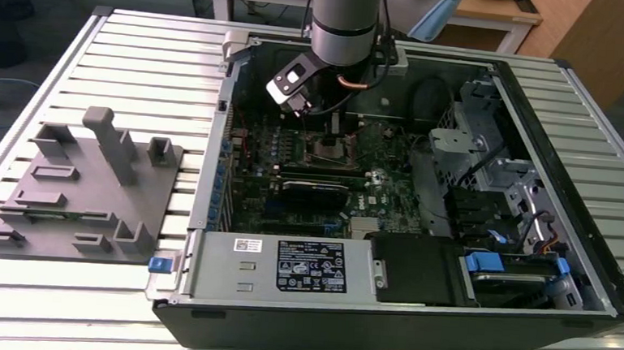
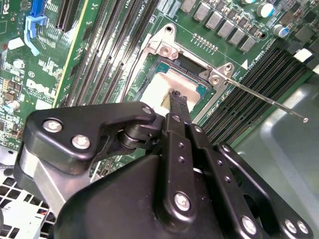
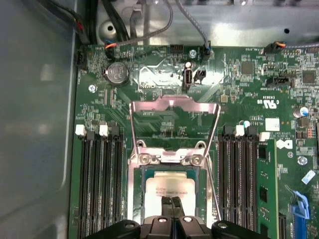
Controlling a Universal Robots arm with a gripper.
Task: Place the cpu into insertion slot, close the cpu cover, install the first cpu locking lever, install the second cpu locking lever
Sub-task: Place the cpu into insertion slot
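Note:
The cpu lies flat in the insertion slot, its silver top glaring in both wrist views. My gripper is shut, its tips together just over the chip's middle with nothing between them; from the second wrist view the gripper points down at the chip. The cpu cover stands swung back and open on its hinge, the board showing through its window. A thin locking lever sticks out free beside the slot, also seen as a lever along the slot's edge. In the exterior view my gripper hangs above the slot.
Black memory slots run along both sides of the socket. The open computer case walls the board in, with cables at one end. A grey fixture block sits on the slatted table at the exterior view's left.

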